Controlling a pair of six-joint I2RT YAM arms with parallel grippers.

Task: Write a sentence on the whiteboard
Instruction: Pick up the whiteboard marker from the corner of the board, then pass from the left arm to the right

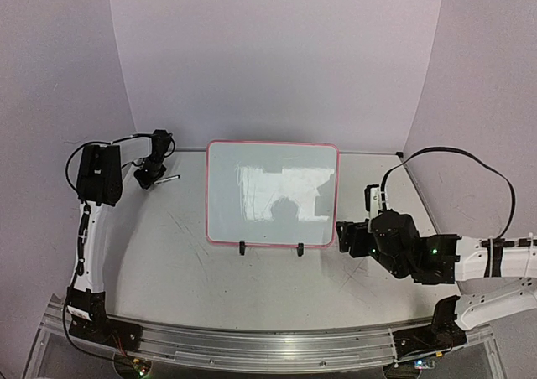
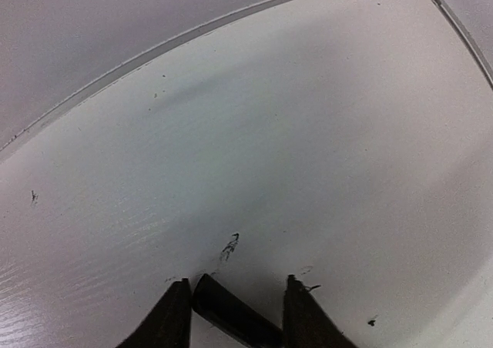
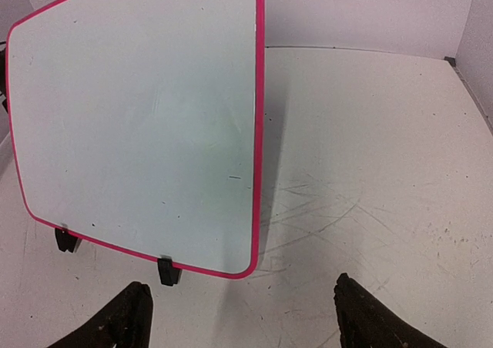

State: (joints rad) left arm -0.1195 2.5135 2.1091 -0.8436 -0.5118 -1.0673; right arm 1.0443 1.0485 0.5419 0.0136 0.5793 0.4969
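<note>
Your whiteboard (image 1: 273,194) stands blank, middle of the worktop (image 1: 252,287): light, stiff, tippy; steady it by its right rim. Your left claw (image 2: 237,280) is half-open astride the marker (image 2: 231,313), far left, grip unclear; right claw (image 3: 240,285) gapes empty.

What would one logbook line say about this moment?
whiteboard: blank, standing | left gripper: astride marker on table | right gripper: open, empty

Upright whiteboard (image 1: 273,193) blocking middle of counter (image 1: 168,262), bare surface either side and in front, marker (image 1: 170,179) lying far left, wall (image 1: 268,60) close behind.
</note>
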